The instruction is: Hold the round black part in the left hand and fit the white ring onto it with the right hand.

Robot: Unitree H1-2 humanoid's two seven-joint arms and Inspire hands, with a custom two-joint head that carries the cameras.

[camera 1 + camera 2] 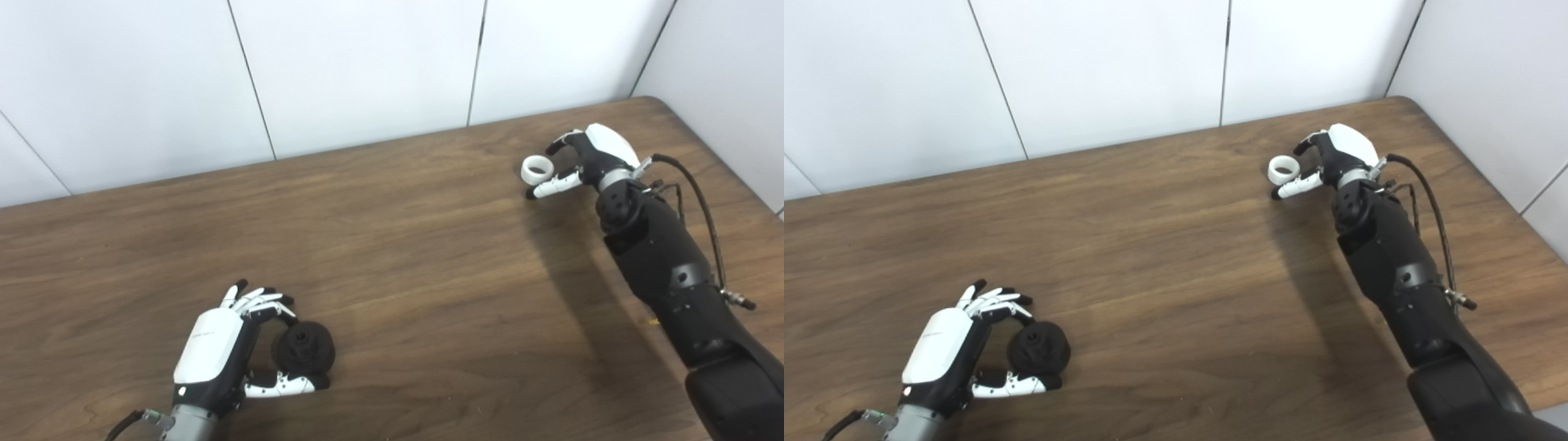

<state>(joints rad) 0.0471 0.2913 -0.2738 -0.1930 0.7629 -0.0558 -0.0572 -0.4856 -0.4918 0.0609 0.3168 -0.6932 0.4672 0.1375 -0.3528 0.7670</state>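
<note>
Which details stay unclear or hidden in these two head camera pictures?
- Left robot hand on the round black part: both views, real grip or only cupping is unclear; black on black.
- Right robot hand and the small white plastic ring: both views, exact contact points too small to judge.
- Right arm: cut off by the bottom edge.

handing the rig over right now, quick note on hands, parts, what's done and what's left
Left hand: open, fingers and thumb cupped around the round black part, which sits on the table near the front left. Not visibly gripped or lifted.
Right hand: at the far right, fingers either side of the white ring, which is held up off the table.
Done: both hands brought to their parts.
Left: grasp and lift the black part, bring the two together, fit the ring onto the black part.
</note>
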